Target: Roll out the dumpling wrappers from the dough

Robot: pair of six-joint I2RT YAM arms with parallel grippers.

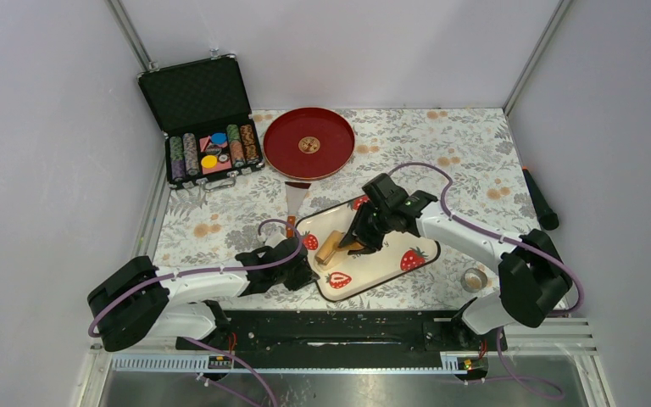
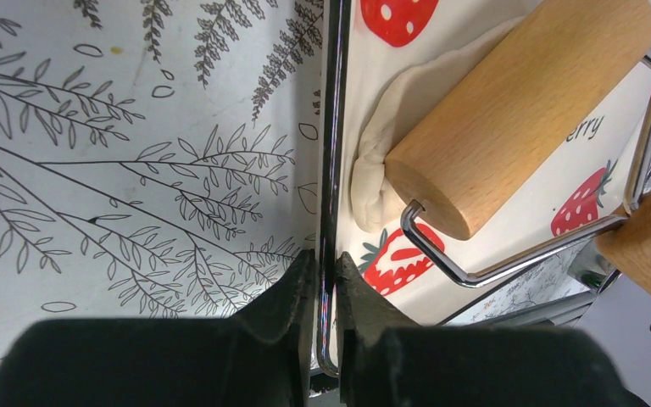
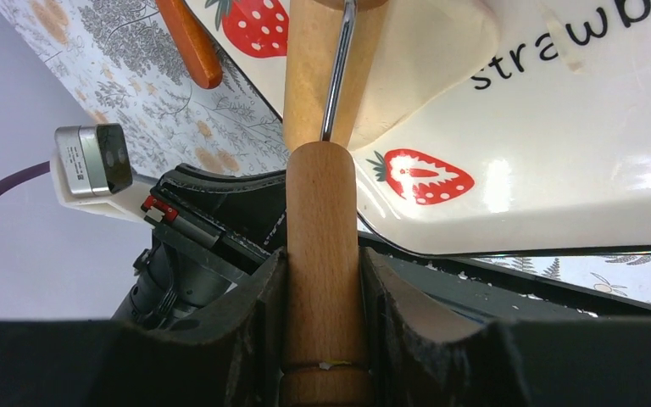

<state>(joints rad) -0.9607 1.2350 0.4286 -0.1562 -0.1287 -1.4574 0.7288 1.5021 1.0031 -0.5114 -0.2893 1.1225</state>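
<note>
The right gripper (image 3: pixel 322 264) has its fingers clamped on the roller (image 3: pixel 322 220), atop the dough (image 2: pixel 371 180) on the tray (image 2: pixel 333 127). The left gripper (image 2: pixel 326 264) pinches the tray's rim between its fingers.

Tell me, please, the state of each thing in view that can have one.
Left tool: shut on tray rim.
Right tool: shut on roller handle.
Roller: resting on dough.
Dough: partly flattened, under roller.
Tray: held at its rim.
Case: open.
Plate: empty.

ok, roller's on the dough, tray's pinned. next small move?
Probably a short, firm push of the roller across the dough, which bulges thick past the roller's end. The right gripper has jaws shut on the handle; the left gripper pinches the tray rim, so the tray should hold.
</note>
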